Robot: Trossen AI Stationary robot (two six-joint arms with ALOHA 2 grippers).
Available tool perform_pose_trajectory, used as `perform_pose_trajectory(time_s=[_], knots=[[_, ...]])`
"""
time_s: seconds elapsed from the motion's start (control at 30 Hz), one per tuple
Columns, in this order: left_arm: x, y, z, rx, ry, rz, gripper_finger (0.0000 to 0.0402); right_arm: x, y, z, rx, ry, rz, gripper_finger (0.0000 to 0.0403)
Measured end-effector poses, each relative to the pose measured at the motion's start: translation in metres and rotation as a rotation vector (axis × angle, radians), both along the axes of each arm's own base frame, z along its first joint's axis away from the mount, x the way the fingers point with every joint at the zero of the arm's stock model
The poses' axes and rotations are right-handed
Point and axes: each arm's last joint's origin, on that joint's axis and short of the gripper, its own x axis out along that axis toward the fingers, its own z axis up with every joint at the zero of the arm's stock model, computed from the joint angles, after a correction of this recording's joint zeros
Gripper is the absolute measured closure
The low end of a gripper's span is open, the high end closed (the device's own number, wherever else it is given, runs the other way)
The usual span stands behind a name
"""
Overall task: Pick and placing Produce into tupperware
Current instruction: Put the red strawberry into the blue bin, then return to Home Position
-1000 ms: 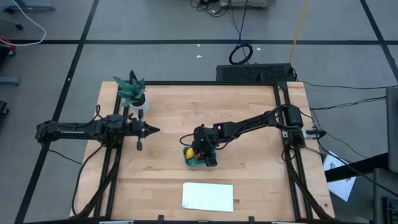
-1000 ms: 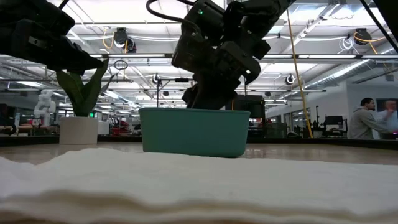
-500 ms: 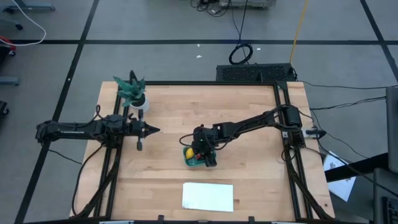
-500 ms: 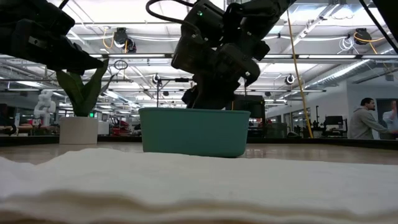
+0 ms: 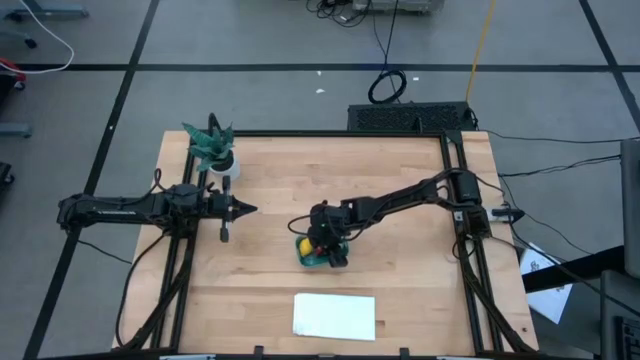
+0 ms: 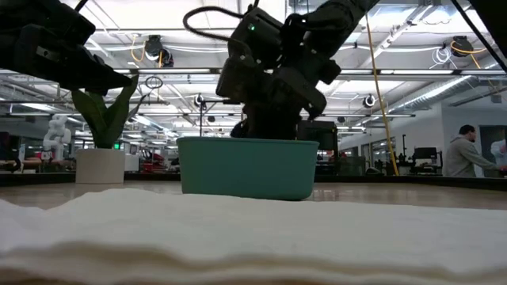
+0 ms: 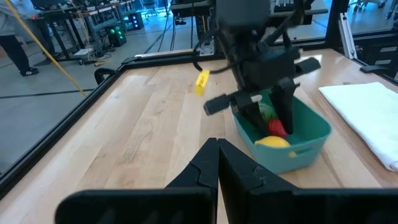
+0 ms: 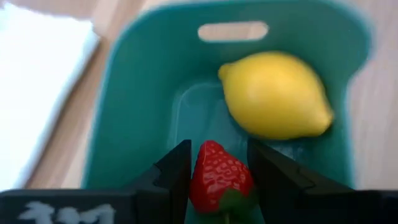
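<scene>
Right wrist view: right end effector (image 8: 216, 177) clamped on the strawberry (image 8: 217, 179), low inside the tupperware (image 8: 130, 93) mid-frame beside the lemon (image 8: 273, 94). Looks nearly done, strawberry just needs releasing. Left end effector (image 7: 217, 163) closed, idle.

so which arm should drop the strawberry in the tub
Right. The right gripper already holds the strawberry over the tupperware, beside the lemon. The left gripper is parked away, jaws shut.

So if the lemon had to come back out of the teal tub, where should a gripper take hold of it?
Probably from straight above, fingers across the lemon's short middle, not its pointed ends. It lies on its side in the open-topped teal tub, whose walls block a sideways approach. The right gripper with the strawberry would need to clear first.
</scene>
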Motion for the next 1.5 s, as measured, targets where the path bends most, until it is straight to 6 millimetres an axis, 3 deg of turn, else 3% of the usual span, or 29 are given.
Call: perform_pose_trajectory(time_s=[0.43,0.87,1.5], knots=[[0.0000,0.0000,-0.0001,0.000,0.001,0.000,0.0396,0.0010,0.0002,-0.0096,-0.005,0.016,0.008,0.0263],[0.0000,0.0000,0.0000,0.000,0.000,0.000,0.0396,0.0009,0.0003,-0.0096,0.012,0.027,-0.009,0.0187],[0.0000,0.0000,0.0000,0.000,0.000,0.000,0.0396,0.0010,0.0001,-0.0049,0.006,0.020,-0.014,0.0183]])
